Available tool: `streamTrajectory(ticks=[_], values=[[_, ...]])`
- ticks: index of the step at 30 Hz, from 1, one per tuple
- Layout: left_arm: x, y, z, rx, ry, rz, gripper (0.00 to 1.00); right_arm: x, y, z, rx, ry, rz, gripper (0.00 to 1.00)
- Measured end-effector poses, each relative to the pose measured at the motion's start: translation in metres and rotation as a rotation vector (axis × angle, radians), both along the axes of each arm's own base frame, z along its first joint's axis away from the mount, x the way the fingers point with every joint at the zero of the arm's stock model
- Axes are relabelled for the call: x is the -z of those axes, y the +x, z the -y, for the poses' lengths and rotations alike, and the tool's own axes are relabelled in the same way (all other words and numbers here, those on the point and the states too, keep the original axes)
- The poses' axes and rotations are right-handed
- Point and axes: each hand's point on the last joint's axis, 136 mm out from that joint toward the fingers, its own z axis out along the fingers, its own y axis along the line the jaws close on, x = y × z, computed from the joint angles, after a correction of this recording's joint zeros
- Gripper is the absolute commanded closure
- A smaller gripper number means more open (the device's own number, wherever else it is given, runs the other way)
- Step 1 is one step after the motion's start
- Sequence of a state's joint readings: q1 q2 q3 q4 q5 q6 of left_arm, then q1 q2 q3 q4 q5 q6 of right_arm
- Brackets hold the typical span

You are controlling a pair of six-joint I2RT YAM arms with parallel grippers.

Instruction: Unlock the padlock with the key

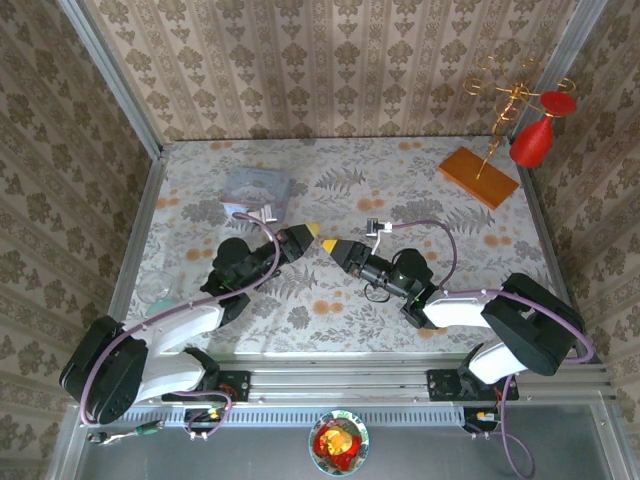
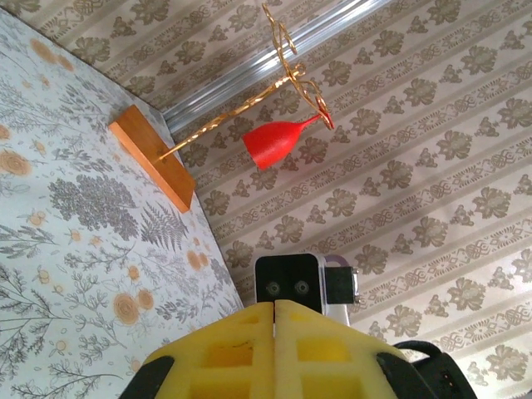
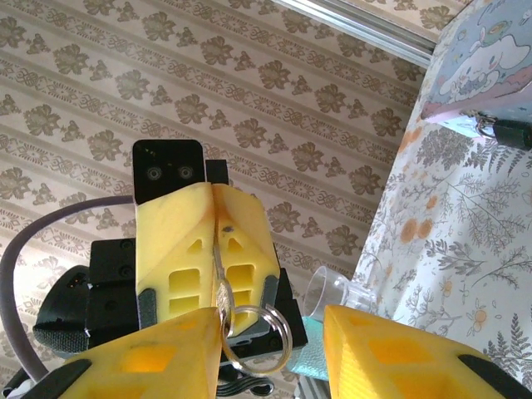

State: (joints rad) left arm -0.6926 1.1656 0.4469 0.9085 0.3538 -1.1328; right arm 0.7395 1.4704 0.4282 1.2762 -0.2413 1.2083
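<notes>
Right gripper (image 3: 270, 332) gapes partway, empty; a key ring (image 3: 259, 337) dangles before it from the clamped left gripper (image 1: 312, 232), apparently pinching the key (image 3: 218, 266); blue tin (image 3: 490, 58) upper right.

Table (image 1: 400, 165) has a pale floral-print cover and walls on three sides. Far left of centre: pale blue tin (image 1: 255, 187), flat on the surface. Far right corner: wooden base (image 1: 478, 178) set at an angle, with a gold wire stand (image 1: 505, 105) rising from it and a red goblet (image 1: 535, 140) hanging on that. Left edge: clear cup (image 1: 155, 290).
</notes>
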Motion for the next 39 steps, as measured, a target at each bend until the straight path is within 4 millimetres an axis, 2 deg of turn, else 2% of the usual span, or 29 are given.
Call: streamTrajectory(ticks=[9,23,25,31,34,37,39], values=[[0.007,0.0,0.004,0.006,0.012,-0.015,1.0,-0.004,-0.002,-0.002,-0.014,0.002,0.012,0.7],[0.007,-0.001,0.008,0.015,0.01,-0.013,1.0,-0.007,-0.003,-0.003,-0.025,0.006,0.022,1.0],[0.008,-0.001,0.008,0.013,0.011,-0.014,0.89,-0.007,-0.003,-0.003,-0.024,0.005,0.019,1.0],[0.021,0.007,0.002,-0.022,0.091,-0.056,0.42,0.006,0.0,0.002,-0.004,-0.059,-0.029,1.0],[0.026,0.022,-0.016,-0.101,0.2,-0.081,0.39,0.014,0.005,0.018,0.057,-0.153,-0.063,1.0],[0.029,0.045,-0.042,-0.2,0.335,-0.099,0.38,0.015,0.008,0.038,0.141,-0.283,-0.083,1.0],[0.041,0.064,-0.071,-0.29,0.455,-0.142,0.37,0.012,0.007,0.054,0.195,-0.387,-0.076,1.0]])
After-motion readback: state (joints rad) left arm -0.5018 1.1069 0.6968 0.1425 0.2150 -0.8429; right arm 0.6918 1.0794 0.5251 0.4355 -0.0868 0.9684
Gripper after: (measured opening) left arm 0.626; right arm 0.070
